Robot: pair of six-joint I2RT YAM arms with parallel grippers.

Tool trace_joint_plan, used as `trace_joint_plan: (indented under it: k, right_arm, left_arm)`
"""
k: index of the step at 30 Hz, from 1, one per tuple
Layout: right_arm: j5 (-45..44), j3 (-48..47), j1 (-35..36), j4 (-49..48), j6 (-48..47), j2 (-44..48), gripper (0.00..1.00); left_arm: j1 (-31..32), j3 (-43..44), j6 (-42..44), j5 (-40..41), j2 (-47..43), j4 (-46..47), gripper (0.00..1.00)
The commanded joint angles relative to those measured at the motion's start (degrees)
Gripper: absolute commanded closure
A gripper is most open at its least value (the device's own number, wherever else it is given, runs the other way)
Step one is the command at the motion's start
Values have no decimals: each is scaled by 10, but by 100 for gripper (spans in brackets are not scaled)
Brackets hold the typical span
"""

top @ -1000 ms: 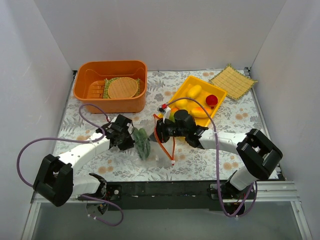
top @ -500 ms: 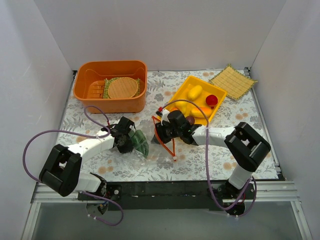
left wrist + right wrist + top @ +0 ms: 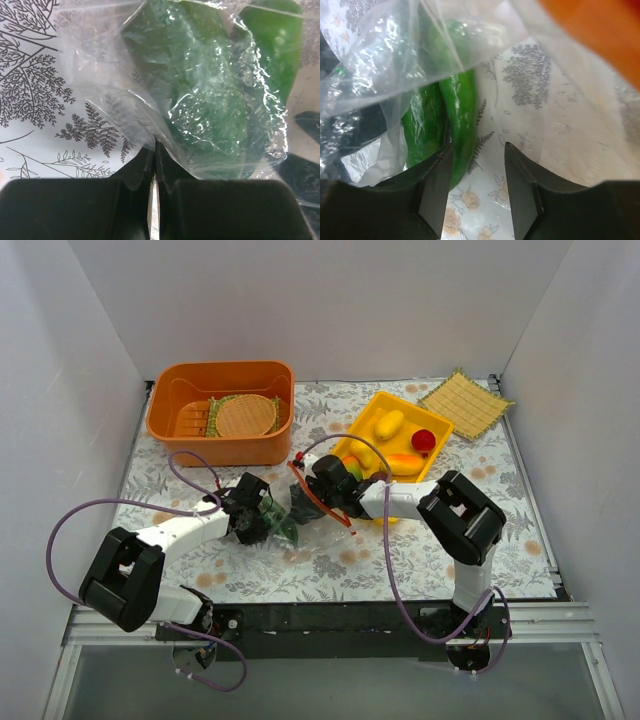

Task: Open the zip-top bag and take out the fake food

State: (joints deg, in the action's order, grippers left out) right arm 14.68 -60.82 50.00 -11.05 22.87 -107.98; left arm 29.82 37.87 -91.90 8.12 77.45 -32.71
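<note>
The zip-top bag (image 3: 300,546) lies crumpled on the flowered cloth between both arms, its orange-red zip strip (image 3: 300,480) lifted at the right. A green fake food piece (image 3: 283,530) sits inside it, seen through the plastic (image 3: 215,100). My left gripper (image 3: 154,146) (image 3: 262,523) is shut on a fold of the bag's clear plastic. My right gripper (image 3: 477,165) (image 3: 305,502) stands open at the bag's mouth, its left finger against the green piece (image 3: 462,110), nothing between the jaws. More fake food lies in the yellow tray: yellow (image 3: 388,424), red (image 3: 423,440), orange (image 3: 403,462).
The yellow tray (image 3: 418,410) stands just behind the right arm. An orange basin (image 3: 220,368) with a round woven mat (image 3: 245,415) is at the back left. A square straw mat (image 3: 465,403) lies in the back right corner. White walls close three sides.
My right gripper has moved left to the bag's mouth and opened its jaws. The zip strip shifted left with it. The left gripper keeps its hold on the bag.
</note>
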Motion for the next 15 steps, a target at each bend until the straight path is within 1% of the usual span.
trace_joint_plan:
  k: [1,4,6,10,11,13,15]
  right_arm:
    - [-22,-27,26,0,-10,-20,45]
    - [-48,-30,44,9,-12,-24,45]
    - [-82,-33,61,14,-11,-24,43]
    - [-164,-83,81,102,-12,-56,44]
    - [-189,-96,82,140,-9,-60,48]
    - [-208,-102,82,164,-7,-65,50]
    - [-228,-98,81,186,-13,-61,56]
  left_arm:
    - [-3,-22,13,24,25,-7,100]
    - [-3,-20,14,22,31,-3,100]
    - [-3,-20,15,20,30,-2,100]
    - [-3,-17,13,29,28,-8,100]
    - [-3,-16,12,33,25,-10,100]
    - [-3,-12,8,49,17,-19,100]
    - [-6,-10,4,67,8,-24,100]
